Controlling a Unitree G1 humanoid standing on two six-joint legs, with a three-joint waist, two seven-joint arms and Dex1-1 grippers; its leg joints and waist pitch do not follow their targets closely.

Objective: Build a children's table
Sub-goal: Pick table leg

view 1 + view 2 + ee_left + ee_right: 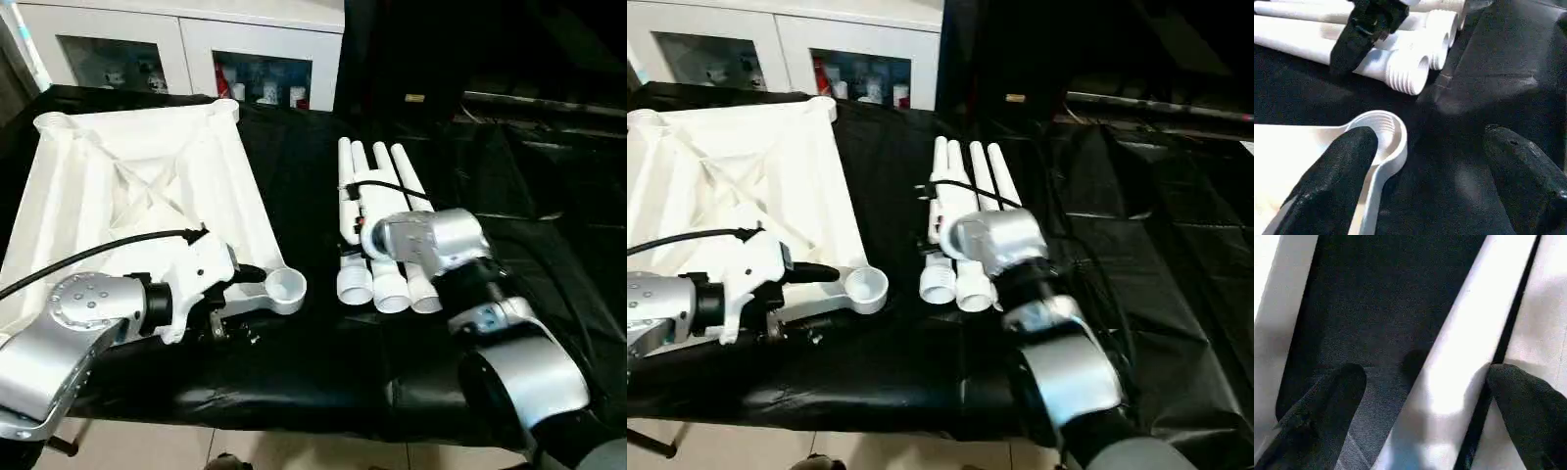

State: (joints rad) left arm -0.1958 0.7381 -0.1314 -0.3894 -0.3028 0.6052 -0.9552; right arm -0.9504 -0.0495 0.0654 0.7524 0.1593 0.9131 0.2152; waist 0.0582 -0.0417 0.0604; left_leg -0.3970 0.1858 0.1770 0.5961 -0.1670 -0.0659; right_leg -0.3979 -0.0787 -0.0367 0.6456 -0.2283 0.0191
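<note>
You had the white plastic tabletop (pixel 147 186) lying underside up on the left of the bench, its moulded ribs crossing in a shallow X and a round socket (pixel 284 285) with a threaded inner wall sticking out at the near corner. The left gripper (pixel 1425 171) sat at that socket with its matte black fingers (pixel 1337 171) spread wide, one pad resting over the socket's rim and the other well apart above the cloth, so nothing was clamped. To the right, four smooth white tubular legs (pixel 377 220) lay side by side, touching, their ridged, flared ends toward you. The right gripper (pixel 1425 396) hung just above them, jaws wide, one leg (pixel 1464 357) lying between the fingers (pixel 1528 406) without either pressing on it. A crinkled, glossy black sheet (pixel 323 352) covered the bench; behind it stood a white glass-door cabinet (pixel 196 49) with small items on its shelves, and pale floor (pixel 294 455) showed below the near edge.
</note>
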